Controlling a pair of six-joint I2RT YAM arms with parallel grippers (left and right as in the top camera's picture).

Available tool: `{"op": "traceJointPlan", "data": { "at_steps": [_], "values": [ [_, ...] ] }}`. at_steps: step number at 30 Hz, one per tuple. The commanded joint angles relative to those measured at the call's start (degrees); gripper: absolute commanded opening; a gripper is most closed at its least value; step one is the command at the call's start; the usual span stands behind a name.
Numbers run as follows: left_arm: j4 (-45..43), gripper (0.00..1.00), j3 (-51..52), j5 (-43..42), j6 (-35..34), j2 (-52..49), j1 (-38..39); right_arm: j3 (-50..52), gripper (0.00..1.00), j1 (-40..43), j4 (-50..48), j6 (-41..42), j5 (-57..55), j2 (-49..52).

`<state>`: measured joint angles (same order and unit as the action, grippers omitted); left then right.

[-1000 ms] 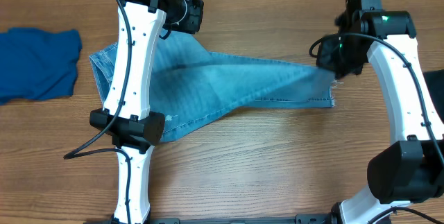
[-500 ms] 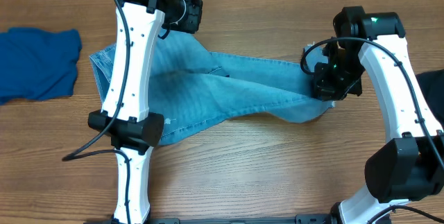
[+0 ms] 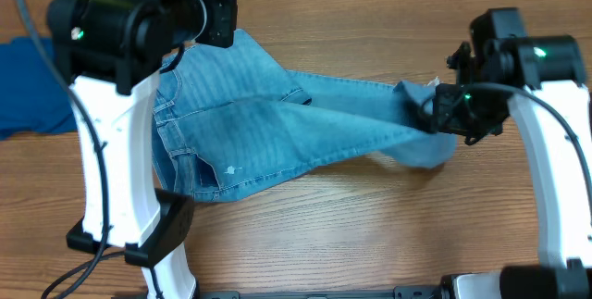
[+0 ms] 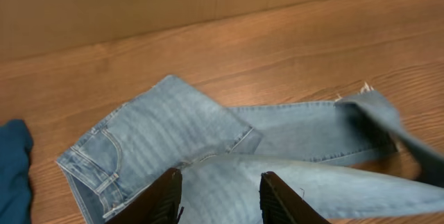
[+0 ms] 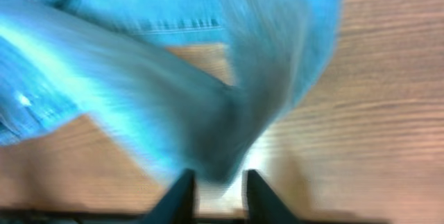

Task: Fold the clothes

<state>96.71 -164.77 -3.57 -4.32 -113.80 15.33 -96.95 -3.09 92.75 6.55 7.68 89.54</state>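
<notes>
From overhead, the jeans point(image 3: 277, 137) lie across the worktop point(image 3: 370, 234), with my right gripper point(image 3: 442, 114) opening to let go of the leg-hem end, so I'd grip it again and carry it toward the waistband low and steady. Left wrist: the left gripper point(image 4: 218, 189) has its fingers spread, holding nothing, above the denim. Right wrist's blurry, but the fingers point(image 5: 182, 191) look slightly apart.

Even, fairly bright light falls from above, laying soft shadows under the jeans point(image 3: 305, 128) on the bench point(image 3: 370, 234). The overhead and left wrist views are sharp. The right wrist view is heavily smeared by motion blur, with denim point(image 5: 173, 78) and wood grain streaked.
</notes>
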Motion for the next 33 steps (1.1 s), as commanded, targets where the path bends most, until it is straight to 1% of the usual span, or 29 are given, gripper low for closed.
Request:
{"op": "traceJointPlan", "data": {
  "at_steps": [1,4,6,7,9,10,13,16,17,19,25,28,33],
  "values": [
    [0.1,0.41,-0.6,0.8,0.1,1.4,0.0,-0.2,0.37,-0.1,-1.4,2.7,0.1,-2.9],
    [0.1,0.42,-0.6,0.8,0.1,1.7,0.0,-0.2,0.38,-0.1,-2.4,2.9,0.0,-3.8],
    [0.1,0.42,-0.6,0.8,0.1,1.7,0.0,-0.2,0.41,-0.1,-5.4,2.9,-0.2,-4.5],
    [0.1,0.42,-0.6,0.8,0.1,1.7,0.0,-0.2,0.46,0.0,-8.8,2.9,-0.2,-5.0],
    [0.1,0.42,-0.6,0.8,0.1,1.7,0.0,-0.2,0.54,0.4,-12.5,3.7,-0.1,-5.0],
    [0.1,0.42,-0.6,0.8,0.0,1.7,0.0,-0.1,0.54,0.6,-14.3,3.7,-0.2,-4.6],
    [0.1,0.41,-0.6,0.8,0.0,2.0,0.1,-0.1,0.58,1.9,-18.7,3.7,-1.9,-2.1],
    [0.1,0.41,-0.6,0.8,0.0,2.3,0.0,-0.1,0.67,4.2,-21.9,3.7,-2.6,2.0],
    [0.1,0.41,-0.6,0.8,0.1,2.4,0.0,-0.1,0.68,4.9,-22.8,3.7,-3.0,3.6],
    [0.1,0.42,-0.6,0.8,0.1,2.4,0.0,-0.1,0.70,6.1,-24.3,3.7,-3.7,7.2],
    [0.1,0.42,-0.6,0.8,0.0,2.4,0.0,-0.1,0.69,6.9,-29.0,3.7,-3.8,18.8],
    [0.1,0.42,-0.6,0.8,0.0,2.4,0.0,-0.1,0.67,6.2,-31.8,3.8,-3.8,24.3],
    [0.1,0.42,-0.6,0.8,-0.6,2.4,0.0,-0.1,0.67,4.5,-33.2,3.8,-5.0,30.3]
  ]
}}
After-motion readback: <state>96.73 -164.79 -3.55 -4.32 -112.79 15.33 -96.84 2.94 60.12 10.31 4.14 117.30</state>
